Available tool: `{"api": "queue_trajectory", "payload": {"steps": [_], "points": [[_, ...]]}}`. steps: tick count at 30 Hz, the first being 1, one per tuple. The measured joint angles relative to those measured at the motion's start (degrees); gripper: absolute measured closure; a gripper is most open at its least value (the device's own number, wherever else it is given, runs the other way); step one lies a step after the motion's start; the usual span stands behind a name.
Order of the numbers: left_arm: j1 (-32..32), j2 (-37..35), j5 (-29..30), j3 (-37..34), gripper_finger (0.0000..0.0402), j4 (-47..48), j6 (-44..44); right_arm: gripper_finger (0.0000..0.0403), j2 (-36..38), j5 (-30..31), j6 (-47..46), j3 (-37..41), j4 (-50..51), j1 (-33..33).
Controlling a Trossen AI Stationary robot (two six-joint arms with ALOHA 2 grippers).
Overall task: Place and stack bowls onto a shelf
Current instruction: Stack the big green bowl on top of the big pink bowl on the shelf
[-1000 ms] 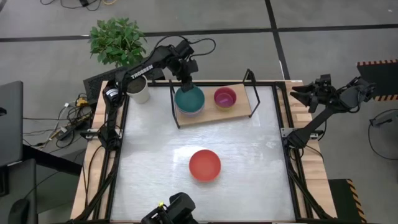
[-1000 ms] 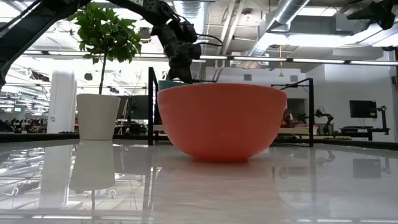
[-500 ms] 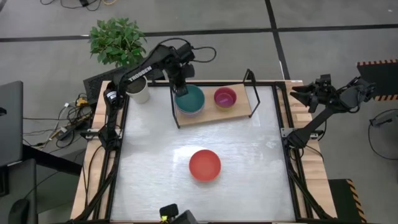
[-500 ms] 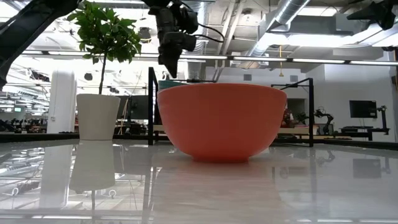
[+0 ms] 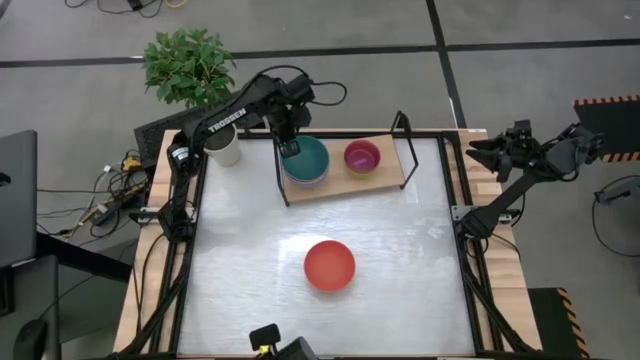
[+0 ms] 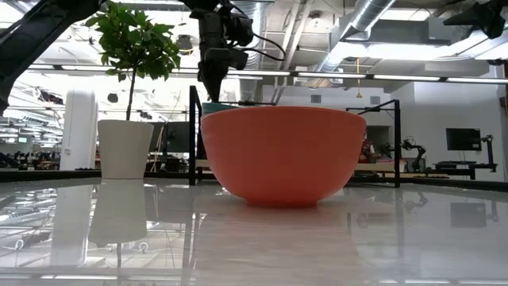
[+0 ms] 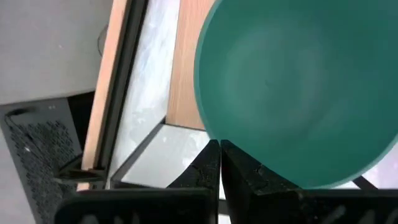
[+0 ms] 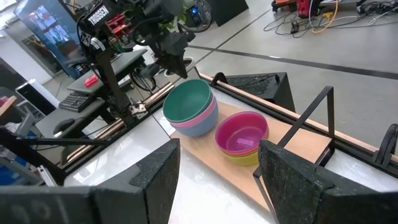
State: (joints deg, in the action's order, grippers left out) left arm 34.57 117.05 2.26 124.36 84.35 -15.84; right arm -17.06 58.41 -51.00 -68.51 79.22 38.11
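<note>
My left gripper (image 5: 289,147), fingers pressed together and empty, hangs just above the 9 o'clock rim of the teal bowl (image 5: 306,157) stacked on the shelf (image 5: 345,177). My right gripper (image 5: 480,150) waits part open off the table's 2 o'clock corner. The orange-red bowl (image 5: 329,265) sits near the table's centre.
</note>
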Motion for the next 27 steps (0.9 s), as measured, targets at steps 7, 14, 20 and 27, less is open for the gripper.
{"api": "queue_trajectory", "payload": {"steps": [7,14,20,27], "points": [[0.3,0.0,-0.3,0.0,0.0401,0.7,0.6,0.0161,0.0,-0.1,0.0,0.0,0.0,0.0],[0.3,0.0,-0.3,0.0,0.0401,-0.3,0.5,0.0161,0.0,-1.6,-0.2,0.0,0.0,0.0],[0.3,0.4,0.1,-2.2,0.0401,-0.9,0.1,0.0161,0.0,-1.7,-0.2,0.0,0.0,0.0],[-0.8,0.3,0.7,-3.3,0.0401,-1.2,1.1,0.0161,0.0,-1.7,0.3,0.0,0.1,0.0]]}}
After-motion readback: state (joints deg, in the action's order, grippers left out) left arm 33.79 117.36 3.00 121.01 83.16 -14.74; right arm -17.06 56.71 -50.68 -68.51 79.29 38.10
